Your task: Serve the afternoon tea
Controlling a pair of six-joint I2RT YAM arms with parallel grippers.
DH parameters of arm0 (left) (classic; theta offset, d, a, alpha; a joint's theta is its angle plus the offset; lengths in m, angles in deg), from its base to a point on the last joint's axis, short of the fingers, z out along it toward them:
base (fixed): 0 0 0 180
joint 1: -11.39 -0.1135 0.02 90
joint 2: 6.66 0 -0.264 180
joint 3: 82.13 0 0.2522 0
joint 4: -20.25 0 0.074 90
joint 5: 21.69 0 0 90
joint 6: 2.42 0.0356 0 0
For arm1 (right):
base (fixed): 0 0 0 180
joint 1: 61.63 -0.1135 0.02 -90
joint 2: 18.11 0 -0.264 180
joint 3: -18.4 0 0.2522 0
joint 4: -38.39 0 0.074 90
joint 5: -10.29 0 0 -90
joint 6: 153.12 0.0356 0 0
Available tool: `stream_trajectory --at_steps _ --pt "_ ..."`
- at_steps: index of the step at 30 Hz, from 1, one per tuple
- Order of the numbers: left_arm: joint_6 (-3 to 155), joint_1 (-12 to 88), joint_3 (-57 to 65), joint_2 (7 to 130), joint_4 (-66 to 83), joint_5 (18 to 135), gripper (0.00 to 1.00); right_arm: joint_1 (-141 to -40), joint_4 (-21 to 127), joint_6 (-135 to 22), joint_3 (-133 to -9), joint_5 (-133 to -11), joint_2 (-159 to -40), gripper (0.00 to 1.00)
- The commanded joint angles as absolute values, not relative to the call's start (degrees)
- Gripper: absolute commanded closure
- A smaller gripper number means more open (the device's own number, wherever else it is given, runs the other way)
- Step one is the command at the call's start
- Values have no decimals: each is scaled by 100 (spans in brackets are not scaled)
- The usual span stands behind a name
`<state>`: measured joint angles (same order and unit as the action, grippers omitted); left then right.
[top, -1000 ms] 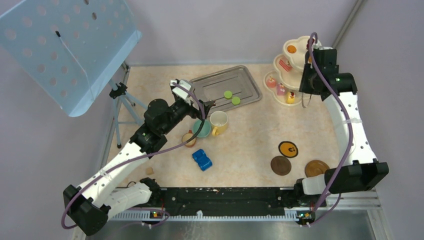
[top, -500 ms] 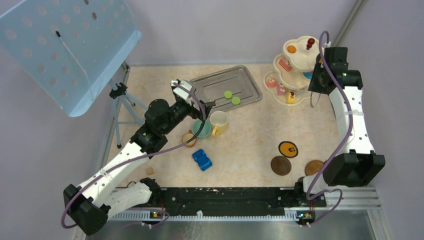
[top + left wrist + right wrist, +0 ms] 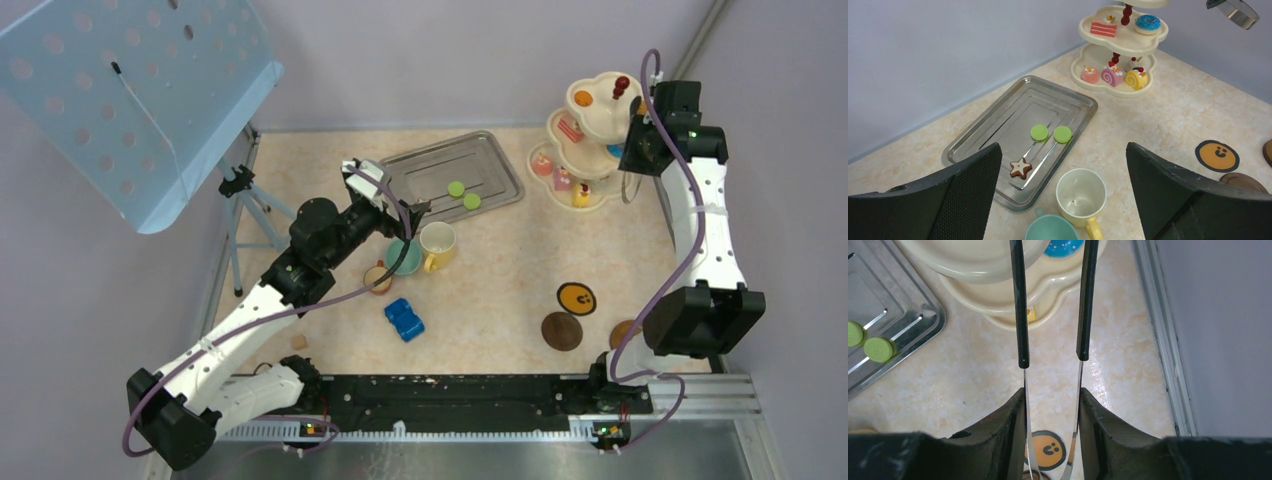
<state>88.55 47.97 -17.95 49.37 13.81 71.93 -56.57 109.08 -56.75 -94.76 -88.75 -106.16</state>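
The slim white left arm and the matching white right arm share one build: smooth plastic link shells perforated with rows of small round holes, joined by bulky matt black joint housings. A thin purple cable loops loosely along each arm, and a white tie cinches it to the right shell. A tiny green light glows on the right wrist block. The left gripper's fingers are broad black wedges faced with fine mesh texture. The right gripper's fingers are matt black with rounded tips.
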Motion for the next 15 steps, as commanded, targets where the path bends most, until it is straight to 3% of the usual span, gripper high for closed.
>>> stream_trajectory --at_steps 1,6,15 --pt "8828 4823 -1786 4894 1595 7170 1 -5618 10842 -5734 -9872 -8782 -10704 67" --pt "8820 4823 -1781 4895 1599 7228 1 -5619 10867 -5722 -10028 -8738 -10725 58" --pt "8826 4823 -1787 4895 1607 7176 1 -5638 10934 -5691 -10083 -8623 -10597 58"
